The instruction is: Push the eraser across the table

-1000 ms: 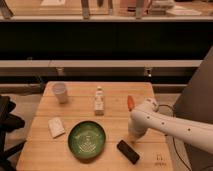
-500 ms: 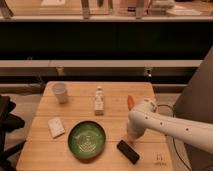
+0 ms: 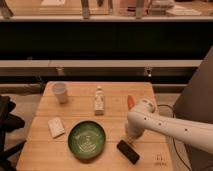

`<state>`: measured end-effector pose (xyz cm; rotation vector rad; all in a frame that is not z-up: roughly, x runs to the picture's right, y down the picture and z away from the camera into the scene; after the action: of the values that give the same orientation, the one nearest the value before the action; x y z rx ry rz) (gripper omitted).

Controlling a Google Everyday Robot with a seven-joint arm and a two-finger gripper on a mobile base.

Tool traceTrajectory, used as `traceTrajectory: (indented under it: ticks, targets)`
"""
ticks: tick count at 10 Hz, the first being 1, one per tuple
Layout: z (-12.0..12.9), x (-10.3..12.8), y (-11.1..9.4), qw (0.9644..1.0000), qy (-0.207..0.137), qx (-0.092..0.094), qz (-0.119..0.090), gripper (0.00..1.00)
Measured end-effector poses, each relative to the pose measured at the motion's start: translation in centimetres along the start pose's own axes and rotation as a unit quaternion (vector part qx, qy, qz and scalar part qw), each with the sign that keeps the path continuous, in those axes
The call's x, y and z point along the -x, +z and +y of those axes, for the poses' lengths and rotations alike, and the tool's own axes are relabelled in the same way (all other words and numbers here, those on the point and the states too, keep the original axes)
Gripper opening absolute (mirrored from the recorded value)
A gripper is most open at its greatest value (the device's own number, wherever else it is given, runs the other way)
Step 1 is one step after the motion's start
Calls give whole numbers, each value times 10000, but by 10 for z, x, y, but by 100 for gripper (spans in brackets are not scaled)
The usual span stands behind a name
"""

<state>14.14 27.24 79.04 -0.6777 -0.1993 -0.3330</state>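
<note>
- Camera view: the gripper [image 3: 131, 141] hangs at the end of the white arm [image 3: 170, 126], low over the near right part of the table [image 3: 115, 92]; its jaws are closed and hold nothing.
- The eraser [image 3: 128, 151], a small black block, lies flat on the wood just below the jaws and a little to their right (it appears to touch the fingertips, though the contact itself is hard to make out).
- To the left of the jaws, just beside the eraser, sits the green plate [image 3: 86, 140].
- Farther left of the jaws, past the plate, a white block [image 3: 56, 127] lies flat near the table's left side.
- Beyond the jaws and to their left, a small white bottle [image 3: 99, 100] stands upright at mid-table.
- Well apart from the jaws, at the far left corner, stands a white cup [image 3: 60, 92].
- Just behind the arm's rounded joint, an orange-red object [image 3: 130, 101] shows on the table; what it is cannot be told.
- A small logo [image 3: 160, 160] marks the near right corner, to the right of the jaws and the eraser.
</note>
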Motion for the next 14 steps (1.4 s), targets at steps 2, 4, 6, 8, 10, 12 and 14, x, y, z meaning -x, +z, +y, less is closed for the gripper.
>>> traceTrajectory:
  ticks: [2, 4, 6, 8, 10, 12, 14]
  targets:
    - [-1, 3, 0, 10000, -32, -2, -6, 0]
    - [-1, 5, -1, 10000, -58, -2, -16, 0]
    - [-1, 5, -3, 9999, -104, -15, -26, 0]
    - [-1, 5, -4, 9999, -131, -20, -39, 0]
    - [0, 4, -5, 9999, -139, -24, -56, 0]
    - [0, 5, -6, 9998, -158, -26, -71, 0]
    - [0, 4, -8, 9998, -174, -35, -78, 0]
